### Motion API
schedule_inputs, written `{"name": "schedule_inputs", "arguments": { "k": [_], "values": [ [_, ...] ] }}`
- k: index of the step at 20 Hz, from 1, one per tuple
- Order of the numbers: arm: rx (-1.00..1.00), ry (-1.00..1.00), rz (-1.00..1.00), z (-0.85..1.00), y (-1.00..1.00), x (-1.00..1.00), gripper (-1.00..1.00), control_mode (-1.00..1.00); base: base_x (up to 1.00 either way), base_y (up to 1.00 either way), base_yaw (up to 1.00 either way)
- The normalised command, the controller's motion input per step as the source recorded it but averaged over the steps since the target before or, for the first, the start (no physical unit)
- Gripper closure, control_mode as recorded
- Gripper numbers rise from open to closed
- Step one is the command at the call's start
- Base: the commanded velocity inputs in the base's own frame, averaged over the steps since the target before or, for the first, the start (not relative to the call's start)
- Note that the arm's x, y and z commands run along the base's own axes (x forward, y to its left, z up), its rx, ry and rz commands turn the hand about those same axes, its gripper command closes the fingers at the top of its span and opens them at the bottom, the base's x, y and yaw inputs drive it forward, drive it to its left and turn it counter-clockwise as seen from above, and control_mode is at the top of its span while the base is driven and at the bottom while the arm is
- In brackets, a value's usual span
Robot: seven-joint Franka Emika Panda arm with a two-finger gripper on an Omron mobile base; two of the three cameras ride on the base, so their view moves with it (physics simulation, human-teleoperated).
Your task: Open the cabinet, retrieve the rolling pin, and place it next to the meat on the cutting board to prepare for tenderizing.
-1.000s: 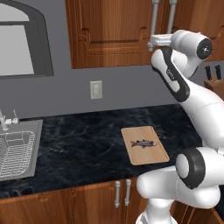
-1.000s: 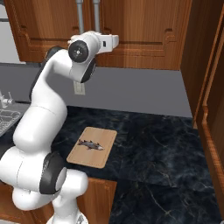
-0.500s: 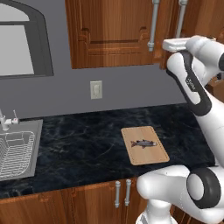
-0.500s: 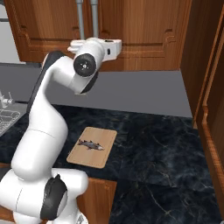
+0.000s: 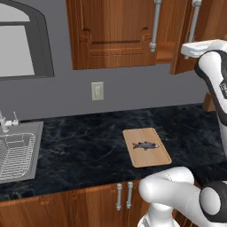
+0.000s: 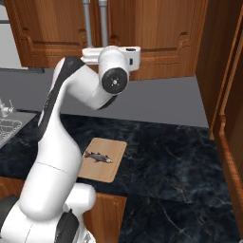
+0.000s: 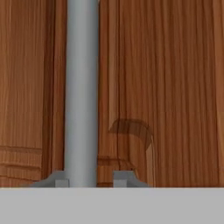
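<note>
gripper (image 7: 84, 180) around the cabinet (image 5: 115, 35) handle (image 7: 81, 87), right door ajar.

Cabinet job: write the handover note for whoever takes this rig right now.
Pincer: raised at the cabinet, one tip on each side of the right door's grey bar handle. I cannot tell whether it is clamped.
Things: the right door stands slightly ajar and the left door is shut. The meat lies on the cutting board on the dark counter.
Done: handle reached, door started.
Left: swing the door wide, take the rolling pin from inside, and lay it beside the meat on the board.
</note>
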Motion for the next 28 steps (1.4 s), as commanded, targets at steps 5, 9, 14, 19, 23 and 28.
{"name": "schedule_inputs", "arguments": {
  "k": [5,9,14,19,23,28],
  "values": [
    [0.0,-0.02,0.12,-0.03,-0.73,-0.67,1.0,-1.0,0.0,0.0,0.0],
    [0.0,-0.06,0.09,-0.06,-0.45,-0.54,-1.0,-1.0,0.0,0.0,0.0],
    [-0.06,-0.15,0.02,-0.03,0.05,-0.56,-1.0,-1.0,0.0,0.0,0.0],
    [-0.12,-0.25,0.0,0.13,0.04,-0.74,-1.0,-1.0,0.0,0.0,0.0],
    [-0.19,-0.18,-0.02,0.21,0.45,-0.57,-1.0,-1.0,0.0,0.0,0.0],
    [-0.22,-0.05,-0.15,0.11,0.65,-0.18,-1.0,-1.0,0.0,0.0,0.0]
  ]
}}
